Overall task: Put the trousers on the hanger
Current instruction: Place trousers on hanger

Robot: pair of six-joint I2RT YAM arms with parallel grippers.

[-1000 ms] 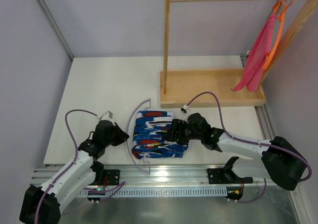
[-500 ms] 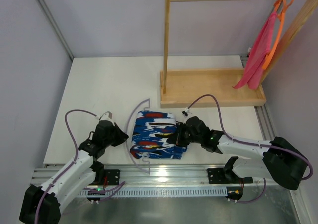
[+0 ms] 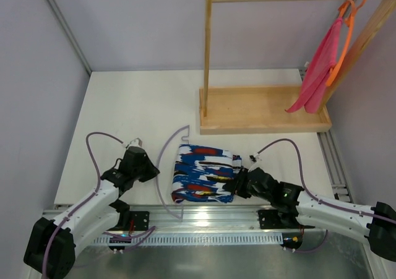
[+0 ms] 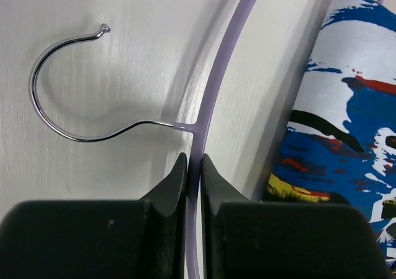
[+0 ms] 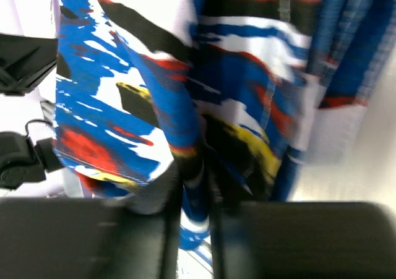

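White table (image 3: 136, 99): left end effector (image 4: 193, 163) grips hanger (image 4: 218, 84); right end effector (image 5: 195, 175) pinches trousers (image 3: 203, 174) edge.

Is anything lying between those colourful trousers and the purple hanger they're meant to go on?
Nothing visible does. The trousers lie over the hanger's straight bar on the tabletop. The right gripper is pinching their fabric, and the left gripper is clamped on the hanger's frame.

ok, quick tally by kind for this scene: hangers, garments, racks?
Hangers: 2 (lavender hanger, orange hanger)
Garments: 2 (trousers, pink-red cloth)
Racks: 1 (wooden rack)
Total: 5
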